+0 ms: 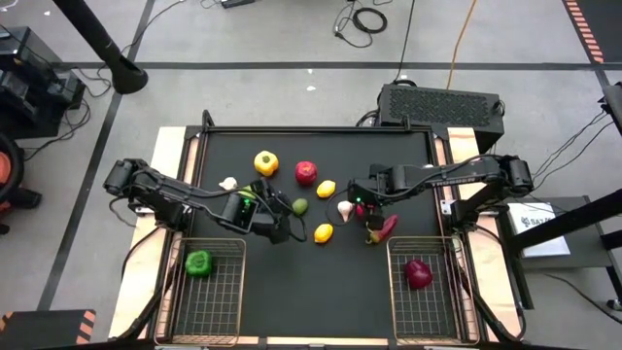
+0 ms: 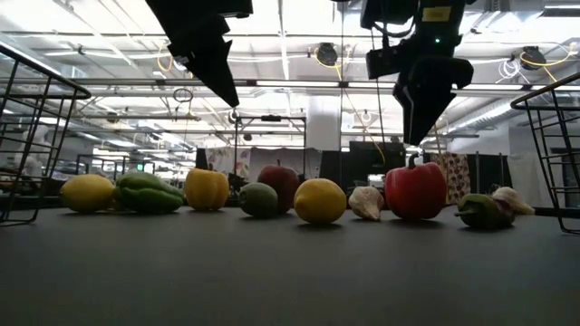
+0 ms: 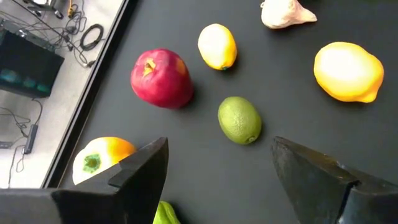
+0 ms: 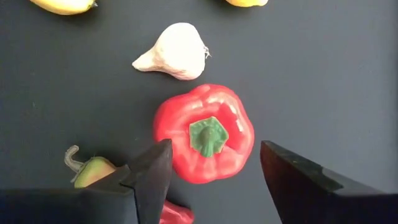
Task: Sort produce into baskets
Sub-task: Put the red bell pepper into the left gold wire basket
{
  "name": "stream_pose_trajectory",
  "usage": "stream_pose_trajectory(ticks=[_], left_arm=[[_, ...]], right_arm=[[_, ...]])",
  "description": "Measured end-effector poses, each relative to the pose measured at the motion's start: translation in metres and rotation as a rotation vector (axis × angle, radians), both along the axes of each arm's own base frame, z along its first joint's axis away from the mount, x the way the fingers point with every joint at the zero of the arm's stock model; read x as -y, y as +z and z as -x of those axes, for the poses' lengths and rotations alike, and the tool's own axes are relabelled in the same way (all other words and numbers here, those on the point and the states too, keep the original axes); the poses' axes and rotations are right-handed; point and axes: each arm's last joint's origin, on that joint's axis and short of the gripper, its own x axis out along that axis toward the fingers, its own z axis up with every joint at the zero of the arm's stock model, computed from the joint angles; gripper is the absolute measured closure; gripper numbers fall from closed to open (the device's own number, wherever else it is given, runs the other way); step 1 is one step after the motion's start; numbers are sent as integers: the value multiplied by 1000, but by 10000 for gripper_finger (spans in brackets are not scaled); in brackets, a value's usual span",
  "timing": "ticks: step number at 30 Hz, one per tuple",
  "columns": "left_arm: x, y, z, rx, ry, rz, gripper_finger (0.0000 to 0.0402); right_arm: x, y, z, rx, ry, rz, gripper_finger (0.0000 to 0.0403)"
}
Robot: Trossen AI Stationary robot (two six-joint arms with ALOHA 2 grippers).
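Loose produce lies on the black table (image 1: 321, 292): a yellow pepper (image 1: 265, 163), a red apple (image 1: 306, 173), two lemons (image 1: 327, 189) (image 1: 324, 233), a lime (image 1: 300, 206), two garlic bulbs (image 1: 228, 183) (image 1: 345, 209) and a dark red chili (image 1: 388, 227). My left gripper (image 3: 217, 149) is open above the table, with the lime (image 3: 239, 119) just ahead of its fingers. My right gripper (image 4: 214, 149) is open above a red pepper (image 4: 204, 133) that stands stem up; it hangs clear of the pepper in the low view (image 2: 424, 118).
Two wire baskets stand at the near edge: the left one (image 1: 233, 292) holds a green pepper (image 1: 198, 262), and the right one (image 1: 398, 301) holds a dark red piece (image 1: 418, 273). A green piece (image 3: 163, 214) shows below my left gripper's fingers. A garlic bulb (image 4: 174, 51) lies beyond the red pepper.
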Motion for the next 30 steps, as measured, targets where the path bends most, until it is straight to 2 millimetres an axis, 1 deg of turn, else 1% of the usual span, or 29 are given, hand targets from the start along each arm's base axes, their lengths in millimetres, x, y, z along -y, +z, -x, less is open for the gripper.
stream_pose_trajectory(ticks=[16, 30], left_arm=[[0, 0, 0, 5, 5, 4, 114], [0, 0, 0, 6, 7, 5, 114]], right_arm=[[0, 0, -2, 20, 0, -4, 204], [0, -2, -2, 8, 4, -1, 206]])
